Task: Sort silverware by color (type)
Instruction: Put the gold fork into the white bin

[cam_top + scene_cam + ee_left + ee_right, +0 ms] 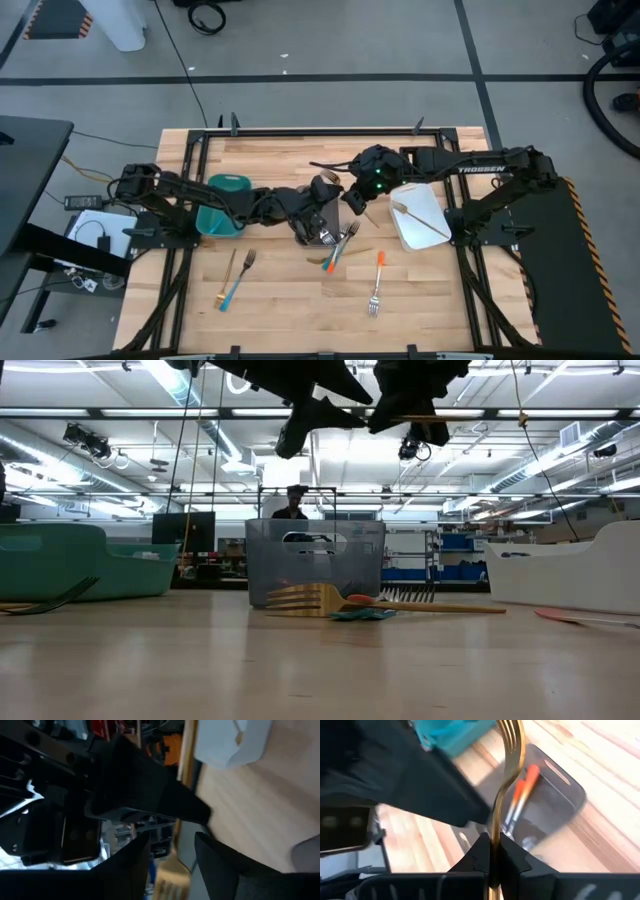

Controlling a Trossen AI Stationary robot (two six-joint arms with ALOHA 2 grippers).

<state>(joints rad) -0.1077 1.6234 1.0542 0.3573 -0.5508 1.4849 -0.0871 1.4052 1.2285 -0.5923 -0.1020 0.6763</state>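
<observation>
A gold fork (506, 767) stands between the fingers of the right gripper (492, 851), which are closed on its handle above the grey tray (322, 215) in the middle of the table (290, 310). Orange-handled utensils (520, 795) lie in that tray. More forks (236, 277) lie on the wood in front. The left gripper (172, 857) hangs high above the tray, close to the right gripper, fingers a little apart, holding nothing.
</observation>
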